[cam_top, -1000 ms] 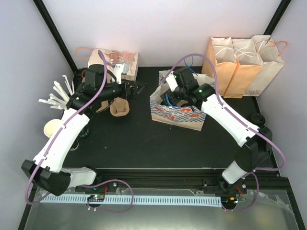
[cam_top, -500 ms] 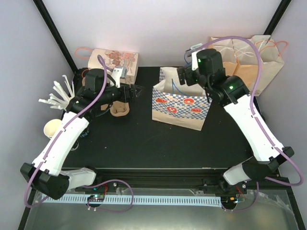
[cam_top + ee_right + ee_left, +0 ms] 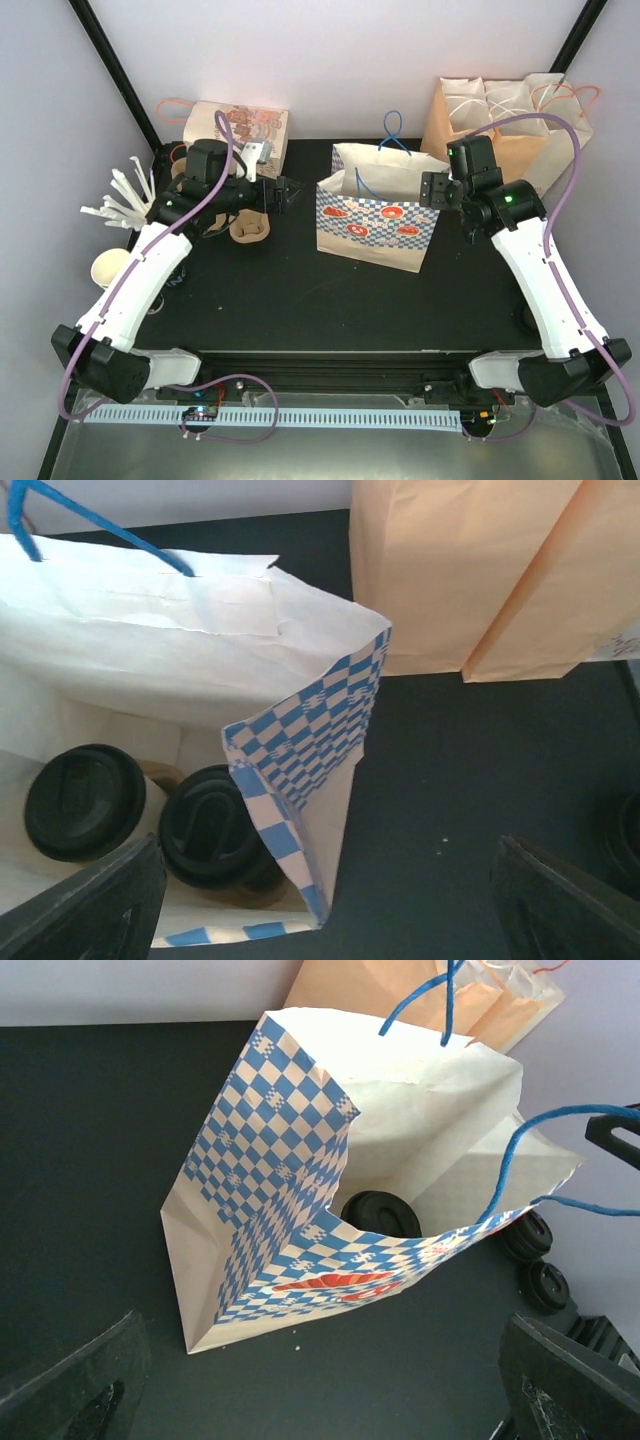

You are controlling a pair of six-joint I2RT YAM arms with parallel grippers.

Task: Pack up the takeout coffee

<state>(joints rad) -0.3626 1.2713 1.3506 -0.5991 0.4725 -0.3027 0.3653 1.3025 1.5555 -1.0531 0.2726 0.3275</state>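
Two takeout coffee cups, each with a round black lid (image 3: 85,800) (image 3: 208,825), stand side by side inside the blue-and-white checked paper bag (image 3: 372,222). The left wrist view shows one black lid (image 3: 380,1214) deep in the bag (image 3: 262,1160). My right gripper (image 3: 432,190) hovers just beyond the bag's right end, open, with both cups in the bag, the bag's corner (image 3: 310,735) and black table in its wrist view. My left gripper (image 3: 284,190) is a short way left of the bag, open and holding nothing.
Plain kraft bags (image 3: 500,130) stand at the back right, close behind my right arm. A printed bag (image 3: 236,128) stands at the back left. A brown pulp carrier (image 3: 250,228) lies under my left arm. White cutlery (image 3: 120,200) and a white cup (image 3: 108,268) lie at the left edge.
My right gripper has risen out of the bag and swung to its right end. The bag now stands upright with its blue handles up. My left gripper has crept slightly toward the bag.
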